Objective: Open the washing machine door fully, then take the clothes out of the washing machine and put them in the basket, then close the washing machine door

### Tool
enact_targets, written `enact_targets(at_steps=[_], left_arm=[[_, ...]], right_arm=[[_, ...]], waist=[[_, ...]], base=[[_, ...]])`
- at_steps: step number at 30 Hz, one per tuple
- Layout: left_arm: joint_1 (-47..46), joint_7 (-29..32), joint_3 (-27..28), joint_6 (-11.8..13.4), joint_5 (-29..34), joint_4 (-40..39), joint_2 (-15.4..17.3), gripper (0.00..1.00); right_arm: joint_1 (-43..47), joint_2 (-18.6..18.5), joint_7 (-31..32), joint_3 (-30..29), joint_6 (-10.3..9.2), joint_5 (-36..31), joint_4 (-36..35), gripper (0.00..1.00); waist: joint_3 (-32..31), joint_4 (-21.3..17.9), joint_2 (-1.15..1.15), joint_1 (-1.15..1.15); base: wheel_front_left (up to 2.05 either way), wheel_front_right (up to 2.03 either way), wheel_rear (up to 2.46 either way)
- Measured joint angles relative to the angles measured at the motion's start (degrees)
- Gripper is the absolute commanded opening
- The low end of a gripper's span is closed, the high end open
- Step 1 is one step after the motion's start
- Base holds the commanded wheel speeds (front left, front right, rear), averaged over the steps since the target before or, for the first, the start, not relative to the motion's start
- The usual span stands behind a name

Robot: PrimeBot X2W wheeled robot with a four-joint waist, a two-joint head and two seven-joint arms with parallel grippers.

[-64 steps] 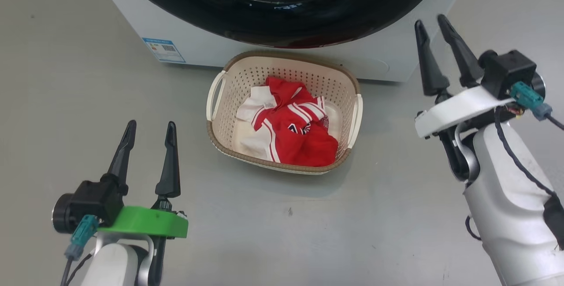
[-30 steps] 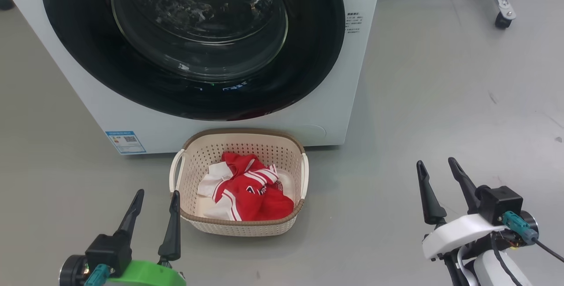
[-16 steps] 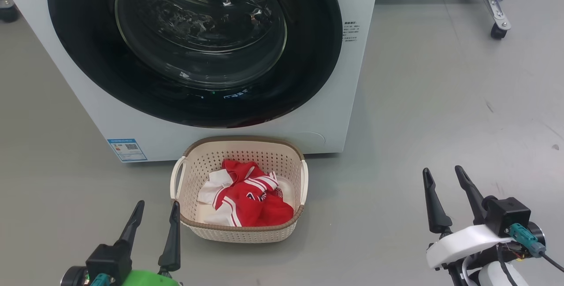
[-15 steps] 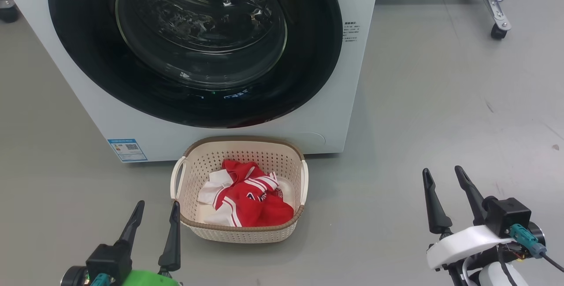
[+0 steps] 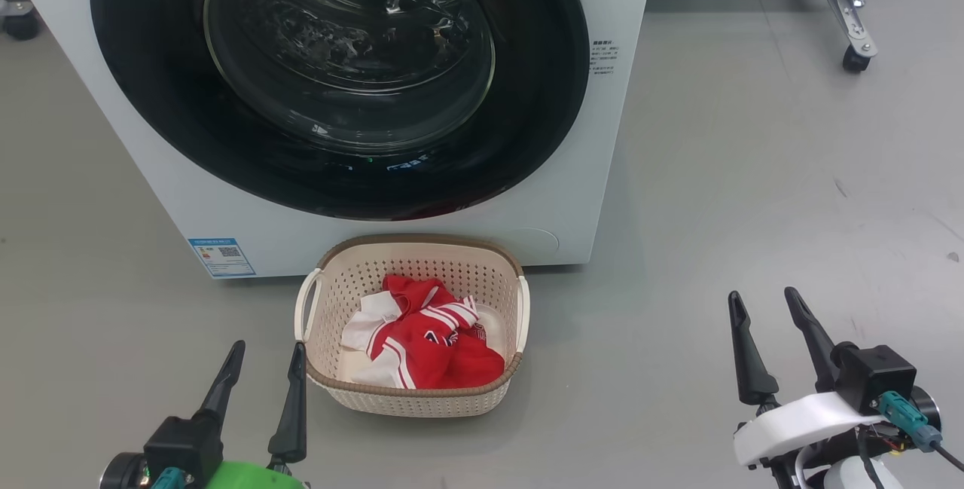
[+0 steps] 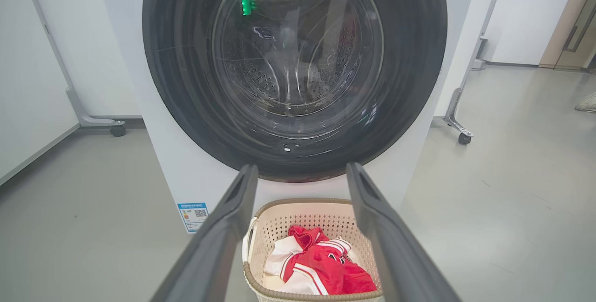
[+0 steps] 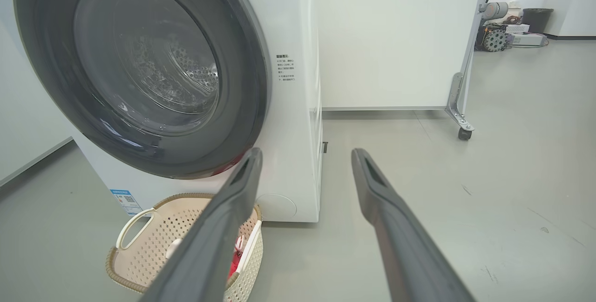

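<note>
Hovering low, left tool (image 5: 269, 346) beside basket (image 5: 422, 239), right tool (image 5: 762, 293) well off, fingers spread

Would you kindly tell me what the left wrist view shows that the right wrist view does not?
Left wrist view adds a caster at far left. Right wrist view adds the washing machine's side wall and a black bin. Both share the shut washing machine door, the basket, the clothes and the blue label.
</note>
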Motion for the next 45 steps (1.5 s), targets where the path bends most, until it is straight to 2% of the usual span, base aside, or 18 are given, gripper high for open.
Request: enact_targets(at_steps=[20,21,30,45], left_arm=[[0.03,0.00,-0.01,0.08,0.00,-0.69,0.01,1.00],[0.03,0.02,-0.01,0.12,0.00,-0.69,0.01,0.00],[0.88,0.08,-0.33,0.00,-1.41,1.90,-0.70,0.00],[0.81,3.07,1.53,-0.58,-14.17,1.96,-0.85,0.00]], right_arm=[[1.62,-0.52,1.71,-0.07,-0.91,0.00,-3.39,1.00],[1.71,-0.53,1.75,-0.07,-0.91,0.00,-3.54,0.00],[3.28,0.79,1.79,0.21,-0.59,1.55,-1.14,0.00],[3.17,1.49,4.03,-2.12,0.66,13.60,-0.98,0.00]], waist=[[-0.18,0.14,0.00,0.00],[-0.17,0.13,0.00,0.00],[-0.22,0.03,0.00,0.00],[-0.42,-0.39,0.00,0.00]], base=[[0.00,0.00,0.00],[0.00,0.00,0.00],[0.00,0.00,0.00],[0.00,0.00,0.00]])
